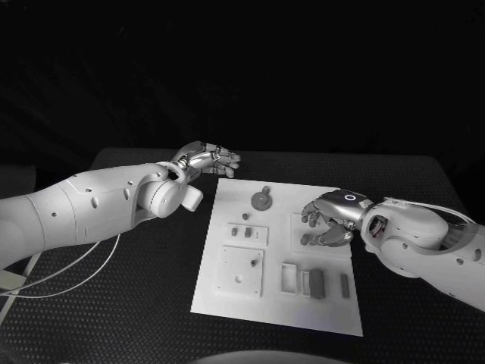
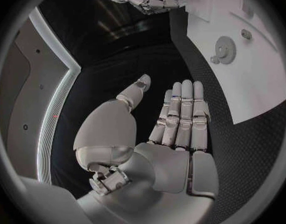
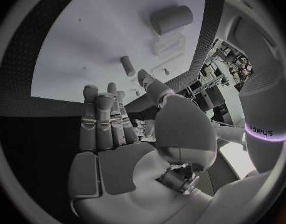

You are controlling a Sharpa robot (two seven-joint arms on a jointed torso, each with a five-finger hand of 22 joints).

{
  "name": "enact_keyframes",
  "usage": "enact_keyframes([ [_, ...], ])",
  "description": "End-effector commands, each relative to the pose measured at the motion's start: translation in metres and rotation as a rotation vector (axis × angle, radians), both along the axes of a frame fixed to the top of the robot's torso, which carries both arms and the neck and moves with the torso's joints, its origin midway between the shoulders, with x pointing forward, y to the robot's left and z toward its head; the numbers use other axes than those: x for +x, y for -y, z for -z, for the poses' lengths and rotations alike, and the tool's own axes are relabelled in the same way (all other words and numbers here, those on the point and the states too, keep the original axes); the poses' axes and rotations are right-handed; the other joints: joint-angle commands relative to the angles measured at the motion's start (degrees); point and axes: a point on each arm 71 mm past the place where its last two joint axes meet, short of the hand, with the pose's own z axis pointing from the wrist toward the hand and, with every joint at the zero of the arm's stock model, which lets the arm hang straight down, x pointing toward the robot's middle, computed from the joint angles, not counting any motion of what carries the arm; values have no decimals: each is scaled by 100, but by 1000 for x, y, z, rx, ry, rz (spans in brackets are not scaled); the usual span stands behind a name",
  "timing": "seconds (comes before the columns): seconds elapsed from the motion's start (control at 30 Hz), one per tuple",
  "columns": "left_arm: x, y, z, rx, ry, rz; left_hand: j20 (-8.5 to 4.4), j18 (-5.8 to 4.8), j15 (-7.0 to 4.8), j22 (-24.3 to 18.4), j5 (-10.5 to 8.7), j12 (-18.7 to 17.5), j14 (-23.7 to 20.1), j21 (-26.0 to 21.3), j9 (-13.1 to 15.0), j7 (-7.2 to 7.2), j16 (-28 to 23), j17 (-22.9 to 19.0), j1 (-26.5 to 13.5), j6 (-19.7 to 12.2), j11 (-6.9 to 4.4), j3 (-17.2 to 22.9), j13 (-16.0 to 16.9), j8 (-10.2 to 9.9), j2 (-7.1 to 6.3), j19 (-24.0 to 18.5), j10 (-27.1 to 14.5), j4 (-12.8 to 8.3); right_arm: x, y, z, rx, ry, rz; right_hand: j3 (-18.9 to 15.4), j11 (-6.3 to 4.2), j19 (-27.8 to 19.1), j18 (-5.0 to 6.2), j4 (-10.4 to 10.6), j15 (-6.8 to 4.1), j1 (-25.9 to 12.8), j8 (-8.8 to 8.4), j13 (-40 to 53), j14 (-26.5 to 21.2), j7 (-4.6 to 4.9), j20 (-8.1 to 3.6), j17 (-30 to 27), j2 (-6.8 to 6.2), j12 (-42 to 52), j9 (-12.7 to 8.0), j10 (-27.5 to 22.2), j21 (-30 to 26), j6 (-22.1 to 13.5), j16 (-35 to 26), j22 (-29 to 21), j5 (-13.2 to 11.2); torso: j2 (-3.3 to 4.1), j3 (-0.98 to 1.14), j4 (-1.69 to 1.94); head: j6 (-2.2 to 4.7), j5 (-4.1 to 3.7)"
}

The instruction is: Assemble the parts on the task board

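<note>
I read the task as barely started: both my hands hold nothing. Left hand (image 1: 207, 161), fingers released, hovers off the task board (image 1: 275, 303)'s far-left corner; right hand (image 1: 332, 218), fingers loosely curled, over its right edge. Gear (image 1: 264, 199) and the other parts still lie loose on the board.

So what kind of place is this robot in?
Probably a robot test lab. A white task board with small grey parts like a gear lies on a black table, and the right wrist view shows cluttered shelves behind.
</note>
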Motion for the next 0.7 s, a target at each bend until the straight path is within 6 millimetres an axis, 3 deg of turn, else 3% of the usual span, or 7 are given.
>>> enact_keyframes([
  [0.03, 0, 3, -2, -16, 10, 14, 22, 3, 12, -9, -9, 10, 23, 5, -9, -21, -37, 10, -5, -22, -27, -23, -1, 23, 69, -2, 13, 10, -2, -3, 5, -38, 3, -15, 7, -19, -29, 111, 36, -22, 29, 29, 13, -27, -7, 11, 7, -17, -20, 8, -15, -22, 59, -12, 11, -27, 4, 6, 3, -6, 4],
  [0.3, 0, 2, -2, -16, 9, 14, 22, 3, 11, -11, -9, 11, 25, 5, -10, -21, -40, 15, -7, -21, -27, -24, -2, 25, 71, -1, 14, 10, -2, -8, 14, -44, 19, -19, 26, -77, 36, 111, -81, -77, 198, 150, 101, 53, 41, -27, 22, 214, 74, 41, 159, 15, 244, 17, 45, -27, 8, 2, 11, -21, 5],
  [0.43, 0, 2, -2, -16, 9, 15, 22, 2, 11, -11, -9, 10, 25, 5, -10, -22, -41, 17, -7, -20, -28, -25, -2, 26, 71, -1, 14, 10, -2, -9, 17, -47, 20, -20, 13, -121, 87, 111, -202, -120, 272, 209, 152, 121, 37, -51, 21, 429, 123, 55, 263, 34, 352, 24, 59, -27, 8, 3, 11, -27, 14],
  [0.57, 0, 2, -2, -16, 8, 15, 22, 2, 11, -12, -9, 10, 26, 5, -11, -22, -43, 19, -8, -20, -28, -25, -2, 27, 73, -1, 15, 11, -3, -11, 19, -53, 20, -28, 76, -173, 85, 111, -311, -167, 485, 286, 206, 146, -6, -73, 16, 760, 186, 82, 394, 27, 492, 7, 69, -27, 6, 1, 8, -32, 18],
  [0.7, 0, 2, -2, -16, 8, 14, 22, 2, 11, -12, -9, 10, 26, 5, -11, -22, -44, 21, -9, -20, -28, -26, -2, 27, 74, -1, 15, 11, -3, -12, 20, -61, 15, -35, 50, -215, 79, 111, -314, -206, 593, 341, 251, 167, -50, -71, 19, 882, 230, 104, 495, 29, 603, 0, 89, -26, 5, -2, 7, -42, 16],
])
